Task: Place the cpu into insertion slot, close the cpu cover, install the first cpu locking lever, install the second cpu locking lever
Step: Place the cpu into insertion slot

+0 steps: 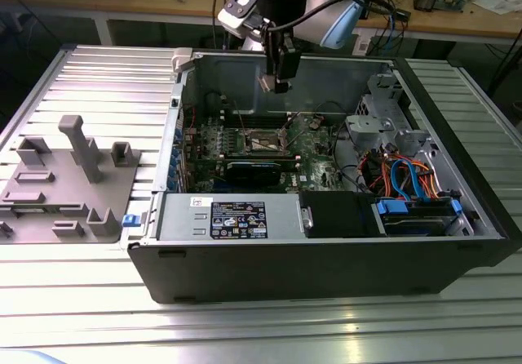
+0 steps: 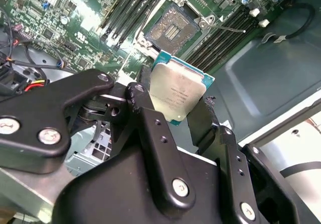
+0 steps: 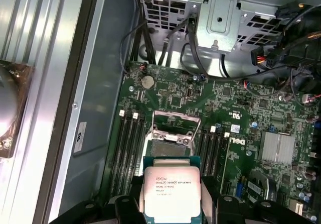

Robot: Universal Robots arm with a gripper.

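I have the end effector [image 2: 174,99] pinching the cpu [image 2: 178,83] by opposite edges, hanging inside the case [image 1: 326,266]. The insertion slot [image 3: 170,151] sits open beneath the chip, well apart (cpu cover [image 3: 173,126] tipped up beyond it).

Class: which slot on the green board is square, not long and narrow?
The insertion slot, metal-rimmed and dark, set between two banks of long memory slots.

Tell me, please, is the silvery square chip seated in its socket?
Out: the jaws hold the silvery square chip above the empty dark socket.
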